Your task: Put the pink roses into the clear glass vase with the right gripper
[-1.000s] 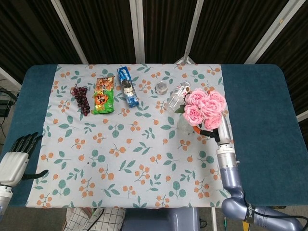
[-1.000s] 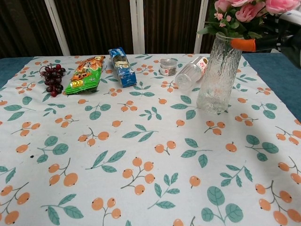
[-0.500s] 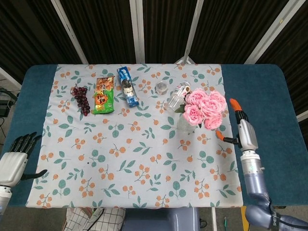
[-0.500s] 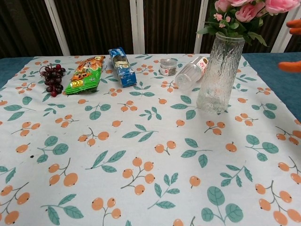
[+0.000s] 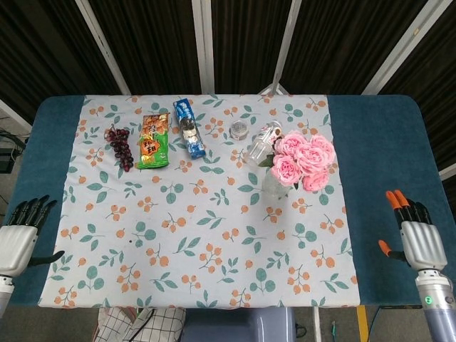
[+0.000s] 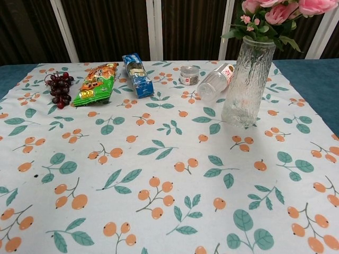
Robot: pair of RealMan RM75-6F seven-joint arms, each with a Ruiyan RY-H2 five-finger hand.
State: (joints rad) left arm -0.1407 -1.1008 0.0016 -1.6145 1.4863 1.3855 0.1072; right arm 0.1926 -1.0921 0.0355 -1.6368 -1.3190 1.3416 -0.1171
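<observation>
The pink roses (image 5: pixel 303 160) (image 6: pixel 278 10) stand upright in the clear glass vase (image 6: pixel 247 83) (image 5: pixel 273 185) on the right part of the floral tablecloth. My right hand (image 5: pixel 415 241) hovers over the blue table edge at the near right, far from the vase, fingers spread and holding nothing. At the near left corner my left hand (image 5: pixel 19 236) is also spread and empty. Neither hand shows in the chest view.
A clear plastic bottle (image 5: pixel 261 142) (image 6: pixel 214 82) lies just behind the vase beside a small tin (image 5: pixel 239 129) (image 6: pixel 189 75). A blue biscuit pack (image 5: pixel 189 128), a green snack bag (image 5: pixel 152 141) and dark grapes (image 5: pixel 120 146) lie along the far side.
My right hand let go of the roses at the vase and drew back to the near right edge, leaving the chest view. The roses stay in the vase. My left hand barely moved.
</observation>
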